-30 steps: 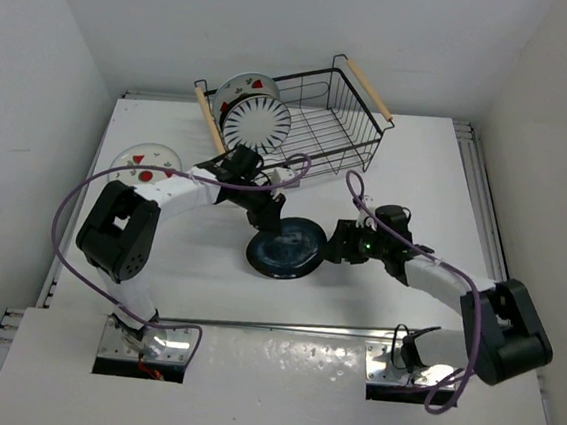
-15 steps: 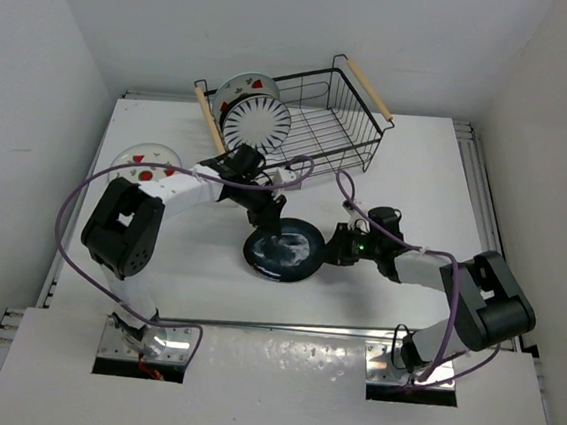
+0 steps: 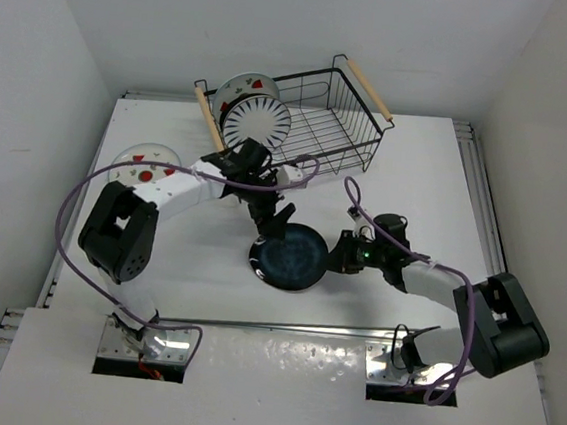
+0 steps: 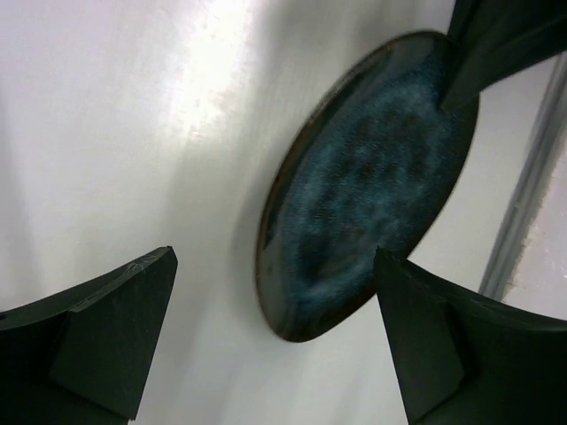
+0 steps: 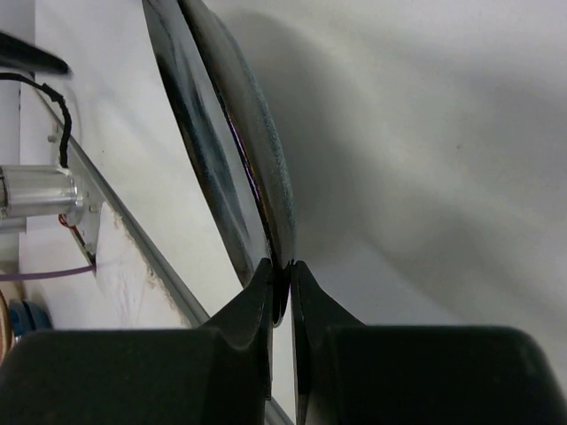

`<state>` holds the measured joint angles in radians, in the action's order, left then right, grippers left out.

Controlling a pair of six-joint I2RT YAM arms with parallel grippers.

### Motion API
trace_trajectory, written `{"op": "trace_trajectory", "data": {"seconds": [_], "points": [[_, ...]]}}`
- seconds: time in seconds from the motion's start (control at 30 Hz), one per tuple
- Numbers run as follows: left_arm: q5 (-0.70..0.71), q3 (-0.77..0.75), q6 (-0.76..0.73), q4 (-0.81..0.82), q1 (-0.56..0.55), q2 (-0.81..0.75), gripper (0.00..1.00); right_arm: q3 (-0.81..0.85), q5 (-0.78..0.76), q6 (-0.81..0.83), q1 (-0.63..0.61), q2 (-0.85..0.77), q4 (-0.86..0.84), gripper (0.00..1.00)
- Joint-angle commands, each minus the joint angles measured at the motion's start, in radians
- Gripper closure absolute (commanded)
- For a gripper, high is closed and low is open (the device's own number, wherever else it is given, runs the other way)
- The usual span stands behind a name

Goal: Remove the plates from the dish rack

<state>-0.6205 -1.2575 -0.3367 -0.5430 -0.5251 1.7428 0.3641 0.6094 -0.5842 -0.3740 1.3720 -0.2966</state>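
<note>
A glossy dark blue plate hangs tilted over the middle of the table. My right gripper is shut on its right rim, and in the right wrist view the fingers pinch the edge of the plate. My left gripper stands open just above the plate's upper left edge. Its wrist view shows the wide-spread gripper apart from the plate. The dish rack at the back holds a striped plate upright, with a fruit-patterned plate behind it.
Another fruit-patterned plate lies flat on the table at the left. A metal rail runs along the table's near edge. Purple cables loop from both arms. White walls close in on both sides.
My left gripper has opened and let go of the blue plate. My right gripper has shut on its right rim, and the plate has shifted slightly right and nearer.
</note>
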Motion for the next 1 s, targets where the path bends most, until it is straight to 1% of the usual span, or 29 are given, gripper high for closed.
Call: {"op": "trace_trajectory", "data": {"seconds": [0.0,0.03,0.17,0.23,0.33,0.37,0.4,0.43,0.57,0.77,0.87,0.97], "points": [[0.12,-0.092,-0.021,-0.052,-0.021,-0.109,0.0,0.004,0.041,0.006,0.009,-0.037,-0.012,1.0],[0.137,-0.129,-0.022,-0.069,-0.021,-0.12,0.0,0.007,0.044,0.007,0.01,-0.033,-0.001,1.0],[0.186,-0.235,-0.028,-0.147,-0.018,-0.18,0.0,0.065,0.046,0.023,0.014,0.039,0.14,1.0],[0.202,-0.296,-0.009,-0.172,-0.007,-0.209,0.0,0.085,0.044,0.024,0.014,0.07,0.198,1.0],[0.261,-0.39,0.045,-0.216,0.031,-0.207,0.0,0.119,0.038,0.023,0.023,0.127,0.261,1.0],[0.29,-0.428,0.054,-0.224,0.06,-0.203,0.0,0.133,0.035,0.015,0.023,0.148,0.269,1.0],[0.306,-0.44,0.079,-0.229,0.074,-0.204,0.0,0.136,0.017,0.012,0.026,0.156,0.278,1.0],[0.339,-0.453,0.091,-0.229,0.1,-0.204,0.0,0.147,0.0,0.0,0.03,0.16,0.287,0.98],[0.392,-0.482,0.105,-0.213,0.148,-0.223,0.0,0.168,-0.085,-0.025,0.029,0.174,0.323,0.83],[0.403,-0.488,0.103,-0.189,0.189,-0.226,0.0,0.199,-0.166,-0.032,0.029,0.187,0.365,0.77],[0.4,-0.487,0.103,-0.186,0.201,-0.224,0.0,0.216,-0.171,-0.022,0.029,0.197,0.379,0.75],[0.401,-0.487,0.097,-0.183,0.208,-0.223,0.0,0.233,-0.186,-0.008,0.029,0.193,0.411,0.65]]}}
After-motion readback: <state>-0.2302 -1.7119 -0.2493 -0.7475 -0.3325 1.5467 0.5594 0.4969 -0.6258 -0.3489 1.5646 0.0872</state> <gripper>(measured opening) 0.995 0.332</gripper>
